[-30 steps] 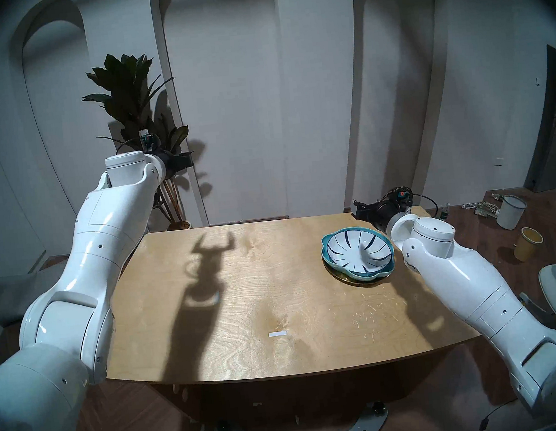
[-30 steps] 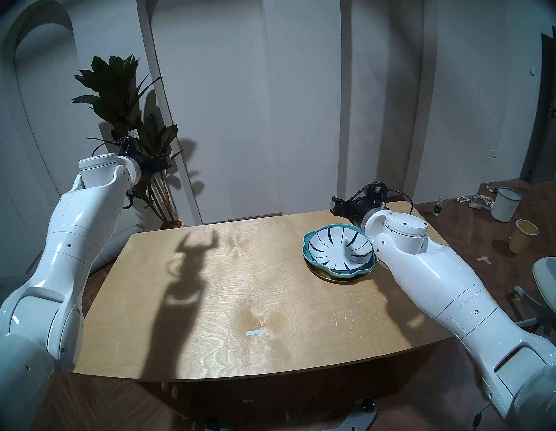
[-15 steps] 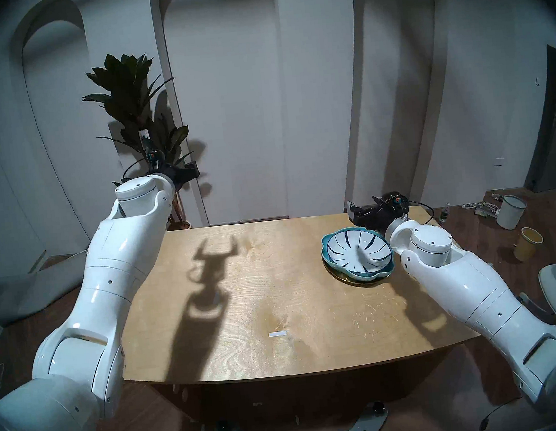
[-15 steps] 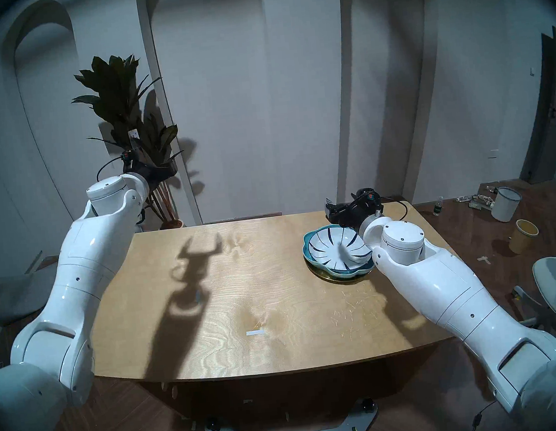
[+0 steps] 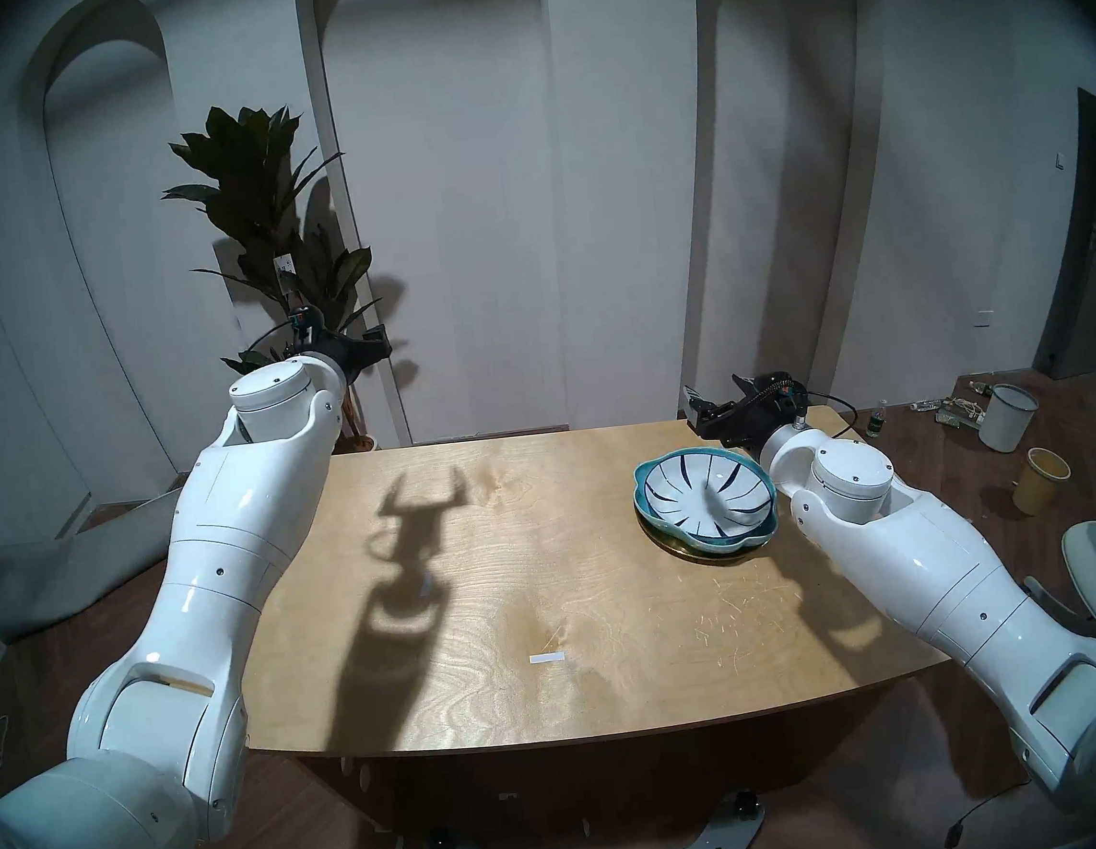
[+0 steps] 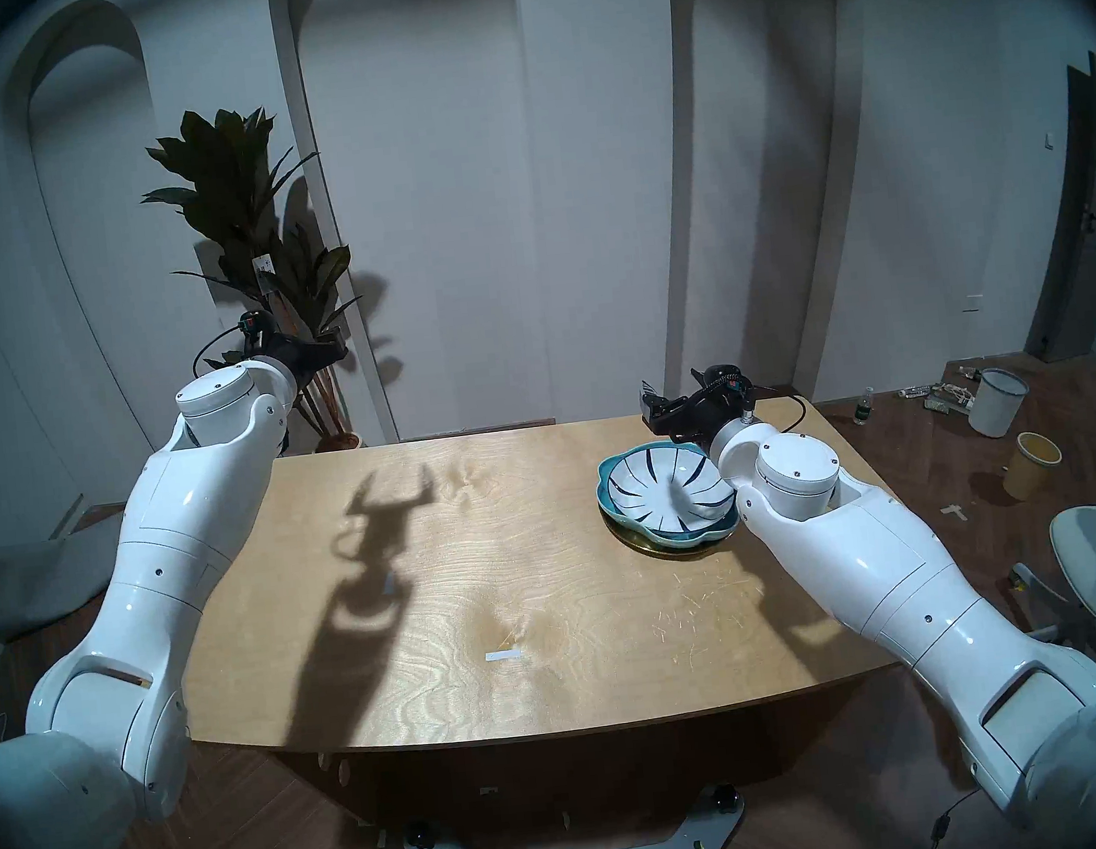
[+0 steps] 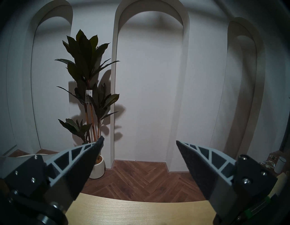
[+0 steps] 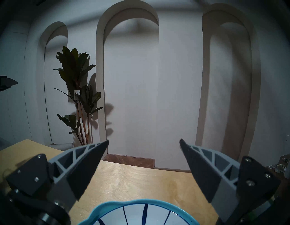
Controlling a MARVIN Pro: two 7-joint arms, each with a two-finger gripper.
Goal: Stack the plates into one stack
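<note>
Pale wooden surface (image 5: 483, 607), curved front edge, taken as the landmark for all that follows.

Stack of three plates, on the surface toward its far right corner. Top: round white plate with dark-blue radial stripes (image 5: 705, 489), nested in a wavy-edged turquoise plate (image 5: 759, 527); below both, a shiny gold metal plate (image 5: 684, 551), only a sliver of its rim showing at the near side. The turquoise rim (image 8: 109, 205) and striped centre also show at the bottom of the right wrist view.

Right tool (image 5: 716, 401), black, on a white arm, raised above the stack, short of the far edge of the surface, pointing level at the wall. Its grey fingers (image 8: 87, 166) stand spread wide, nothing between them, clear of the plates.

Left tool (image 5: 371, 344), black, on a white arm, raised high over the left part of the surface, pointing level. Its fingers (image 7: 81, 163) likewise spread wide and empty. Its forked shadow lies on the left half of the surface.

Small white strip of tape (image 5: 547, 657), flat on the surface near the front middle.

Tall dark-leaved potted plant (image 5: 269, 193), on the floor behind the far left corner of the surface, against a white wall with arched recesses.

Yellow paper cup (image 5: 1041, 478) and white cylindrical bin (image 5: 1006, 416), on the floor to the right of the surface.
</note>
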